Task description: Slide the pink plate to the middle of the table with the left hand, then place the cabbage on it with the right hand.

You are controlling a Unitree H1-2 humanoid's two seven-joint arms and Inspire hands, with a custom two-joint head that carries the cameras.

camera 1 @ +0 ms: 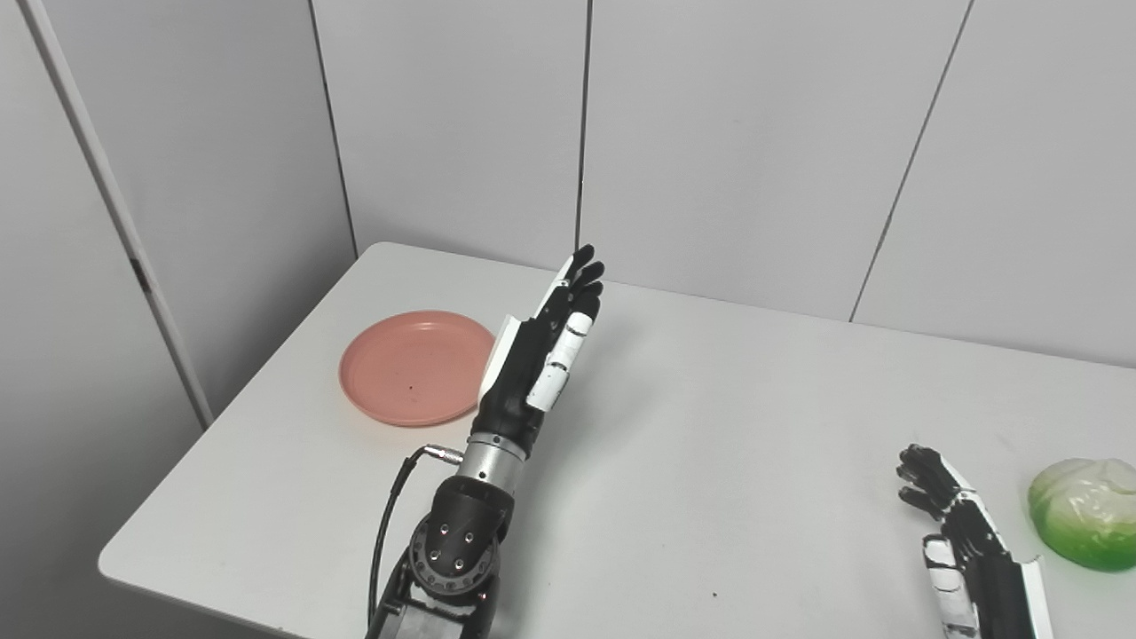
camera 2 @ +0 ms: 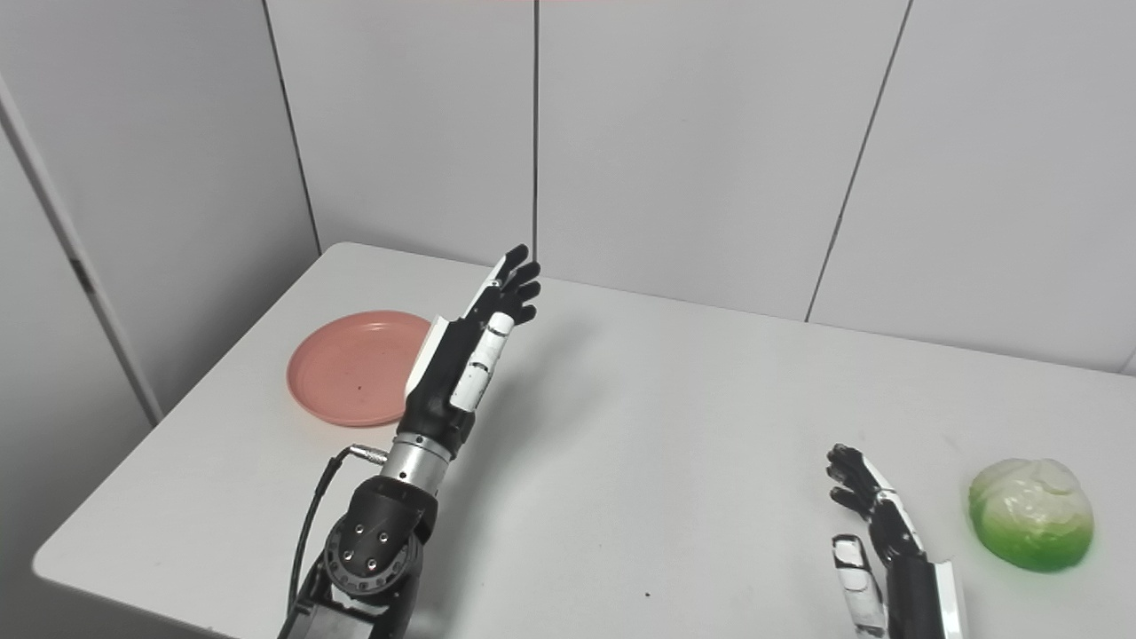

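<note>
Left eye view gives me the white table (camera 1: 710,426) with the pink plate (camera 1: 413,366) lying flat near its far left corner, well away from the middle. I see my left hand (camera 1: 546,355) raised above the table just to the right of the plate, fingers (camera 1: 586,271) stretched out straight and close beside one another, pointing toward the grey wall panels (camera 1: 754,133); it grips nothing, and its edge overlaps the plate's right rim in the picture, though I cannot tell whether it touches. A black cable (camera 1: 390,515) loops off the wrist. My right hand (camera 2: 874,524) sits low at the near right, fingers slightly curled and spread, empty. Just beside it, to its right, the cabbage (camera 2: 1029,525) rests on the table, apart from that hand.
</note>
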